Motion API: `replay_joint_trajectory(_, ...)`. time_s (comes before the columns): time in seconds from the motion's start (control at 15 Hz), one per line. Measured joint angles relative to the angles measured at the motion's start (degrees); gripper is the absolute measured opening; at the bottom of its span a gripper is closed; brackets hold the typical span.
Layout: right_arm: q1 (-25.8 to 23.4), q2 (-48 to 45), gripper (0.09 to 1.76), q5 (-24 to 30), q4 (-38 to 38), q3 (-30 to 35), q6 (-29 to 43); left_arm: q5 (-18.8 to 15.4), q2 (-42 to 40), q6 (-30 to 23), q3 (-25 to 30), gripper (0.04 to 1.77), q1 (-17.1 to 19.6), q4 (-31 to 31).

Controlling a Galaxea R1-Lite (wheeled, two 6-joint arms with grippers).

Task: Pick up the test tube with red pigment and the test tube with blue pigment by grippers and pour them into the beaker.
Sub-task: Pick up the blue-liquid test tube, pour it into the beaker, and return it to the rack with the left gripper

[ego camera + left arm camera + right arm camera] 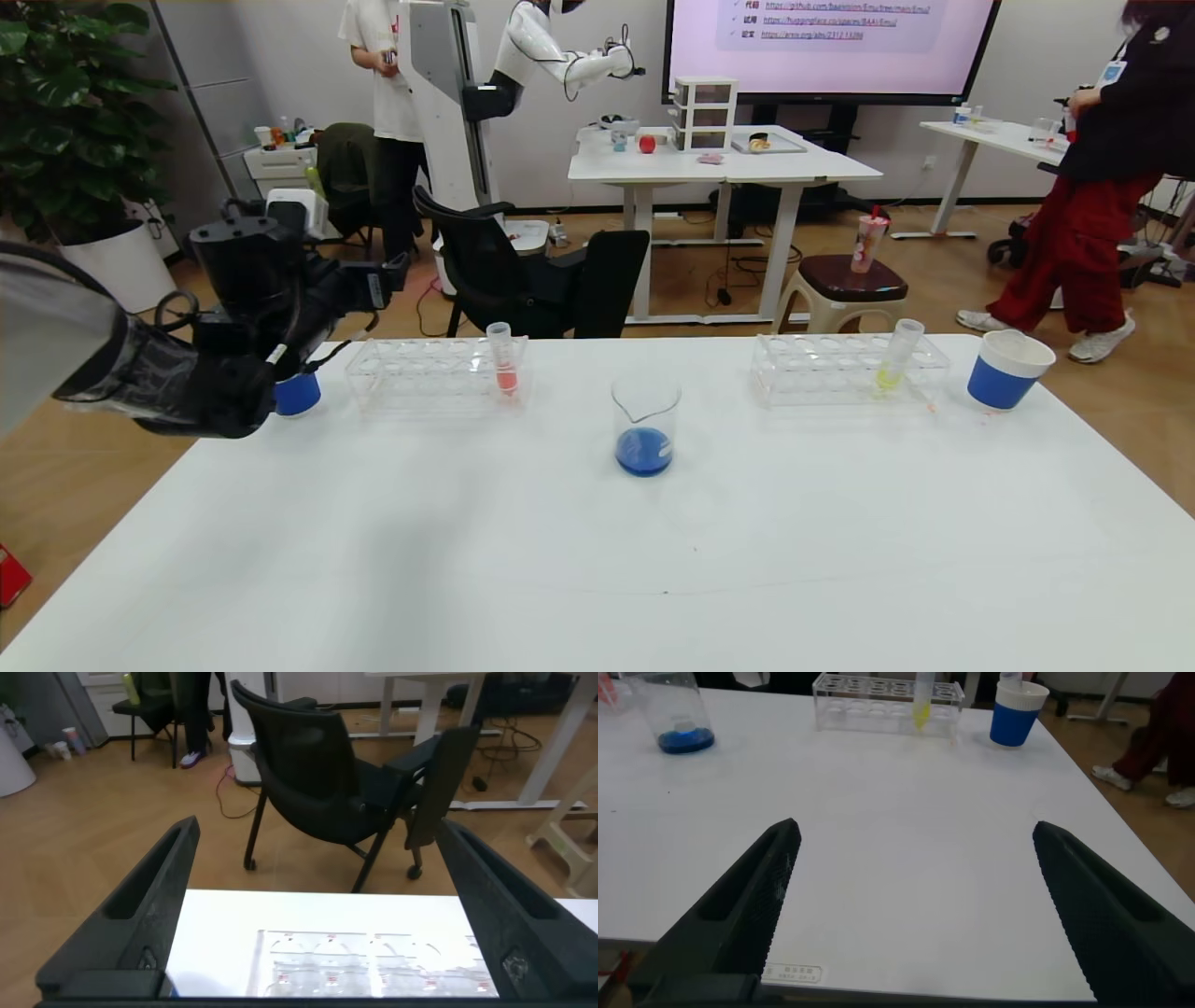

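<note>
The beaker (644,425) stands mid-table and holds blue liquid; it also shows in the right wrist view (680,719). The test tube with red pigment (504,359) stands upright in the left clear rack (420,373). The test tube with blue pigment is out of view. My left gripper (378,285) hovers at the table's far left corner, above a blue-banded cup (297,394). In its wrist view the left gripper (320,826) is open and empty, over the rack's end (374,971). My right gripper (915,831) is open and empty over bare table; the head view does not show it.
A second rack (845,369) with a yellow-liquid tube (896,359) and another blue-banded cup (1008,371) stand at the far right. A black chair (523,271) and a stool (845,289) stand behind the table. A person (1092,187) walks at the back right.
</note>
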Motion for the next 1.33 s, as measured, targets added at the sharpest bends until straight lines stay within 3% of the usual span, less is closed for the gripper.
replay_joint_trajectory(0.27,0.0,0.0,1.74,0.0,0.02,0.0,-0.01,1.1,-3.67,0.29,-1.6,1.75,-4.27,4.24)
replay_joint_trajectory(0.67,0.0,0.0,1.74,0.0,0.0,0.0,0.0,1.07,-20.83,3.3,0.52,1.75,-4.22,15.3)
replay_joint_trajectory(1.13,0.0,0.0,1.74,0.0,0.0,0.0,-0.01,0.9,-51.13,7.66,13.86,1.75,-2.86,27.1)
replay_joint_trajectory(1.33,0.0,0.0,1.74,0.0,0.0,0.0,0.0,0.83,-64.87,8.48,17.81,1.75,-2.26,36.3)
